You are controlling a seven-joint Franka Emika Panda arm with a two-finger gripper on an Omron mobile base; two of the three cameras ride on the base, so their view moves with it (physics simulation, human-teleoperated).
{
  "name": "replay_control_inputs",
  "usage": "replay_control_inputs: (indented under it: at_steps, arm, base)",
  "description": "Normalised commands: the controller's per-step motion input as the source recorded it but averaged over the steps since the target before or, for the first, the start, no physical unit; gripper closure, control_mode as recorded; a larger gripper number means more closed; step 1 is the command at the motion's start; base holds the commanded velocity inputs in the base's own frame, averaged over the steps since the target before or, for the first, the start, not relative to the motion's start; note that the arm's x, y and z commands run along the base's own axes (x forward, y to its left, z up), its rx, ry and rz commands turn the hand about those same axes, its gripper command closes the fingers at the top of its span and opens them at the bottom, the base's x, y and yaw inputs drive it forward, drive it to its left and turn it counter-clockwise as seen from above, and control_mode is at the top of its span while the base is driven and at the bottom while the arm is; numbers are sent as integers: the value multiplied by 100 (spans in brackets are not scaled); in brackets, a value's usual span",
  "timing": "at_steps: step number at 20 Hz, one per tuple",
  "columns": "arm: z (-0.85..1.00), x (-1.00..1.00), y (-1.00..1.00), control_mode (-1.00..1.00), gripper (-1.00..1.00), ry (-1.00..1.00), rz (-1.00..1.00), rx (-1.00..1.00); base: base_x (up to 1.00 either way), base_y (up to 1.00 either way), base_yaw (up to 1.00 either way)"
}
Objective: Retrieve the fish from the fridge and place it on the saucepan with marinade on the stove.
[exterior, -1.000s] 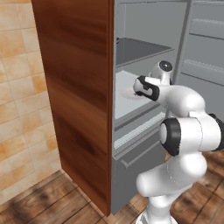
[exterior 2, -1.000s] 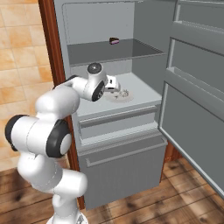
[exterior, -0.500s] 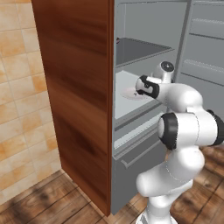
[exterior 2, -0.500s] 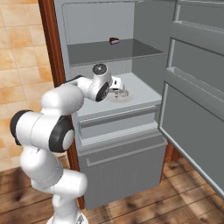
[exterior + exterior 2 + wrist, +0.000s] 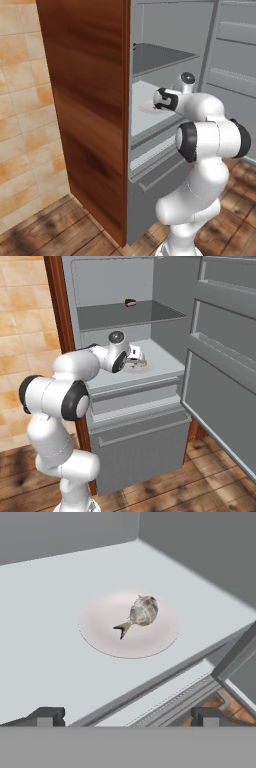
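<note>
The fish (image 5: 140,613), small and grey-brown with dark markings, lies on a pale round plate (image 5: 100,637) on the lower shelf (image 5: 45,642) of the open fridge (image 5: 165,331), its tail pointing toward the near edge of the shelf. The gripper (image 5: 127,716) hangs short of the plate, on its near side, with both dark finger tips spread wide and nothing between them; fish and jaws are well apart. In the right base view the gripper (image 5: 136,357) reaches over the shelf beside the plate (image 5: 145,367), and a small dark item (image 5: 130,303) sits on the upper shelf (image 5: 115,315) far behind. The fridge door (image 5: 225,356) stands open to the right, and the brown wood side panel (image 5: 85,100) closes the left.

Progress, judged from this arrangement: the fridge is open and the approach is under way, but the fish is not yet grasped. Grasping, lifting out, carrying to the stove and setting the fish on the saucepan with marinade all remain.

Compared with the frame one second earlier, the hand has advanced farther into the fridge toward the plate, while the jaws have stayed fully spread.
</note>
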Motion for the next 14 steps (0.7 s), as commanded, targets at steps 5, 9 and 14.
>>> replay_control_inputs:
  at_steps: [5, 9, 14]
  arm:
    - [-6, 28, -2, -100, -100, 0, 0, 0]
    - [-5, 25, -2, -100, -100, 0, 0, 0]
    - [-4, 24, -2, -100, -100, 0, 0, 0]
  base:
    - [0, 0, 0]
    - [0, 0, 0]
    - [0, 0, 0]
